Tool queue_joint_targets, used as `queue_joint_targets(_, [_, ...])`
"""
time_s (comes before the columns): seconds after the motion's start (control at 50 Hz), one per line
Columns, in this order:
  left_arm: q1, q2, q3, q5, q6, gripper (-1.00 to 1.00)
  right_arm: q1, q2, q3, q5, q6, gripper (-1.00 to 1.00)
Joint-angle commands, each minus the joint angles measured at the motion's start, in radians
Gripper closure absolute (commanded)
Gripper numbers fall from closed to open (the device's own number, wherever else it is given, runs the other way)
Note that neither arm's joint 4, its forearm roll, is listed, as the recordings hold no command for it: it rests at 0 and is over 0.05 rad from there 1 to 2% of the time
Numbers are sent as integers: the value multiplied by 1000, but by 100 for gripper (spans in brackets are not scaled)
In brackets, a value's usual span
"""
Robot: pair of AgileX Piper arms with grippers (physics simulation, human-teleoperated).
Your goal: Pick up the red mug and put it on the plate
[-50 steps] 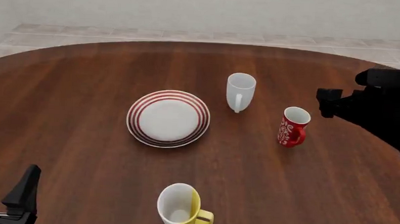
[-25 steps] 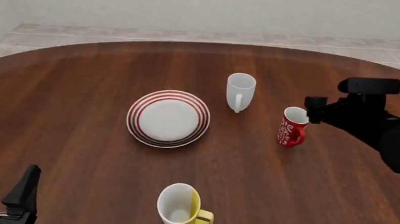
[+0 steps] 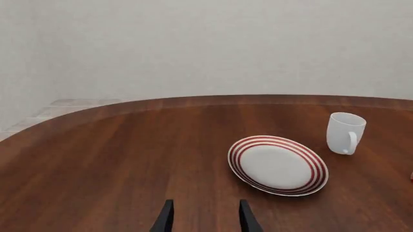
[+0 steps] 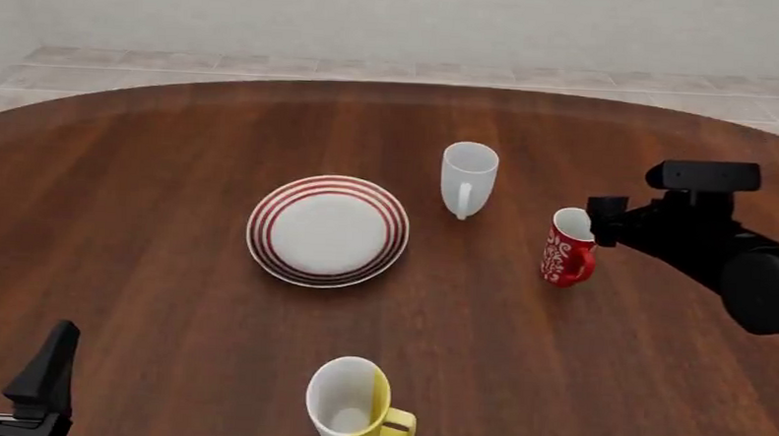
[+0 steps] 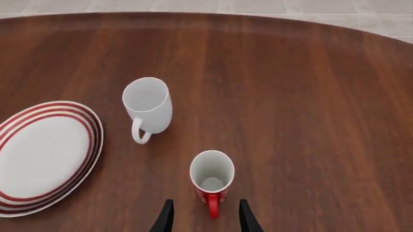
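Observation:
The red mug [image 4: 568, 249] with its white swirl stands upright on the table, right of centre, handle toward the near side. My right gripper [image 4: 604, 220] hovers just right of the mug's rim and is open. In the right wrist view its two dark fingers [image 5: 166, 217] stand apart on either side of the red mug [image 5: 212, 178] and its handle, not touching it. The plate [image 4: 327, 231], white with red rings, lies well to the left of the mug and holds nothing. My left gripper [image 4: 10, 357] rests open at the near left corner, far from both.
A plain white mug [image 4: 468, 176] stands upright between the plate and the red mug, a little farther back. A yellow-and-white mug [image 4: 351, 405] stands at the near edge. The plate [image 3: 277, 164] and white mug [image 3: 345, 133] show ahead in the left wrist view.
My right arm has moved left and closed in on the red mug, its fingers now right beside the rim. The left arm, mugs and plate have not moved.

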Motion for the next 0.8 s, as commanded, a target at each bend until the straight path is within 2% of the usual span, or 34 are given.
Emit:
queue_joint_targets(0.02, [0,0,0,0,0,-100,-7,30,-1,-17,0,-100])
queue_joint_targets(0.8, [0,0,0,0,0,-100,-49,111,-3,-64,-9,-100])
